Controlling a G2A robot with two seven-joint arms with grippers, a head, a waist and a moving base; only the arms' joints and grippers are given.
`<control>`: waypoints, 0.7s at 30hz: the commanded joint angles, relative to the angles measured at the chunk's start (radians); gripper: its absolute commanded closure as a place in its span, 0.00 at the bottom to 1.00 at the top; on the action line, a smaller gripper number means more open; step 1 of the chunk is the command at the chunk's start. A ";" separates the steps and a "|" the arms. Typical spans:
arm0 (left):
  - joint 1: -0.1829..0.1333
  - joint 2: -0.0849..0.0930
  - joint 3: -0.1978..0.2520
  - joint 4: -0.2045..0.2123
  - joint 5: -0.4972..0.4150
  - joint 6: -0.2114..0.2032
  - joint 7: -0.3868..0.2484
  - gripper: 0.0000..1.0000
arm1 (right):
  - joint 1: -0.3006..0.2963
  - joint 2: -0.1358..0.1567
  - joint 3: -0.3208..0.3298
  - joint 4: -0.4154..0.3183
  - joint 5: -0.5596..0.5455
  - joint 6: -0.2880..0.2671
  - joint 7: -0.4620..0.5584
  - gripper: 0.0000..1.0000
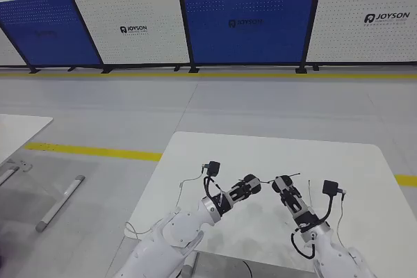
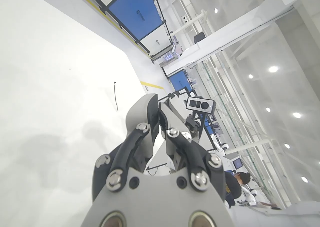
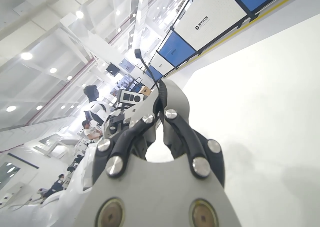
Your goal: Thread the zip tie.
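Note:
My right gripper (image 3: pixel 161 88) is shut on a black zip tie (image 3: pixel 146 65). The tie's square head end sticks out past the fingertips into the air. In the top view the right gripper (image 1: pixel 279 183) and left gripper (image 1: pixel 254 183) nearly meet tip to tip above the near middle of the white table (image 1: pixel 264 149), and the thin zip tie (image 1: pixel 292 174) shows beside them. The left gripper (image 2: pixel 159 110) has its fingers pressed together. Whether anything lies between its pads is hidden.
A second black zip tie (image 2: pixel 115 95) lies loose and straight on the table to the right of the grippers, seen in the top view as a thin line (image 1: pixel 309 191). The table's far half is bare white surface.

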 commanded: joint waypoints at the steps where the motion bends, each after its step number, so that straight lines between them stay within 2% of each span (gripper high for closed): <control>1: 0.000 0.000 0.000 0.000 0.000 0.000 0.000 1.00 | 0.000 0.000 0.000 0.000 -0.003 0.001 0.000 1.00; 9: 0.000 0.000 0.000 0.000 0.000 0.000 0.000 1.00 | 0.000 0.000 0.000 0.000 -0.003 0.001 0.000 1.00; 13: 0.000 0.000 0.000 0.000 0.000 0.000 0.000 1.00 | -0.008 -0.003 0.000 -0.002 -0.043 0.008 -0.059 1.00; 21: 0.000 0.000 0.000 0.000 0.000 0.000 0.000 1.00 | -0.008 -0.006 -0.004 0.009 -0.072 0.020 -0.067 1.00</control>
